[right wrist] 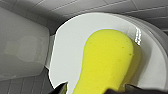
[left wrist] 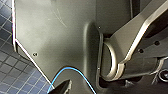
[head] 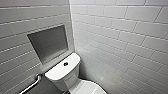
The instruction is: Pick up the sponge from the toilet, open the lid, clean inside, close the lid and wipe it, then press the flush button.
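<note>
Now, work the bright yellow oblong foam sponge point(right wrist: 107, 62) flat across the closed white oval plastic lid point(right wrist: 70, 45) it lies on, at the lower centre of your head frame. Whether your right gripper point(right wrist: 96, 89) actually clamps it, I cannot tell.

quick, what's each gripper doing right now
left gripper: cannot be told
right gripper: at the sponge, over the lid; grip cannot be told
</note>
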Robot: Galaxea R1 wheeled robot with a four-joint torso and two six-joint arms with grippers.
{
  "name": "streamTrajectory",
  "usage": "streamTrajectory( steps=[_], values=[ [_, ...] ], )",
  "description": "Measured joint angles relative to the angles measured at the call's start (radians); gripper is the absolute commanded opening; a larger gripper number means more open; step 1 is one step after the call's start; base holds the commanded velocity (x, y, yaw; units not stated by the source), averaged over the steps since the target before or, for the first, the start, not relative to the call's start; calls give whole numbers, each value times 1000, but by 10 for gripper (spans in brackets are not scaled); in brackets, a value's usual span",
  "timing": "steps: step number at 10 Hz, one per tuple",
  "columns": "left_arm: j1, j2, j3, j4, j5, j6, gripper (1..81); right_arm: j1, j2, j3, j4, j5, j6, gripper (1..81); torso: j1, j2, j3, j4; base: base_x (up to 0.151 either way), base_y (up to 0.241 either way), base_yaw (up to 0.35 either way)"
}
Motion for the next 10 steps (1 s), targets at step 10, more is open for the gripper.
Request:
streamTrajectory(
  steps=[10],
  values=[
    [-17, 5, -1, 0, -4, 0, 811, 34, 9, 7, -11, -15, 26, 811, 1, 0, -99, 0, 0, 0, 0]
  ],
)
